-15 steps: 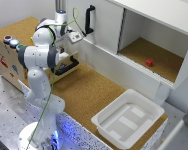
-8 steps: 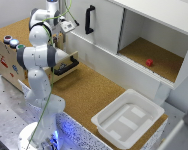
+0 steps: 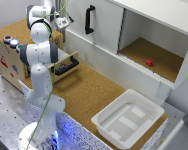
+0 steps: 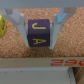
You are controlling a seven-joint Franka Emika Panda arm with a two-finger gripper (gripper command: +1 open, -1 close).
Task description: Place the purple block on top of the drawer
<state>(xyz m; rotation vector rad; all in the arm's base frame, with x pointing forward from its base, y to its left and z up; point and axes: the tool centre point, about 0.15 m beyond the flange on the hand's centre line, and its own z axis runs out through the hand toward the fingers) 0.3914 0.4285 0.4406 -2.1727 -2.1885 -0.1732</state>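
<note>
In the wrist view a purple block with yellow letters sits between my two fingers, just above or on a cork surface. My gripper is shut on it, a finger against each side. In the exterior view my gripper hangs over the back of the light plywood box's cork top; the block is hidden there. Below it, the drawer with its black bar handle stands pulled out.
A big white cabinet with a black handle stands at the exterior view's right, with a small red thing in its open compartment. A white tray lies in front. Coloured buttons sit on the box. A yellow object lies beside the block.
My arm has swung toward the exterior view's left, carrying the gripper from beside the white cabinet to above the plywood box's top.
</note>
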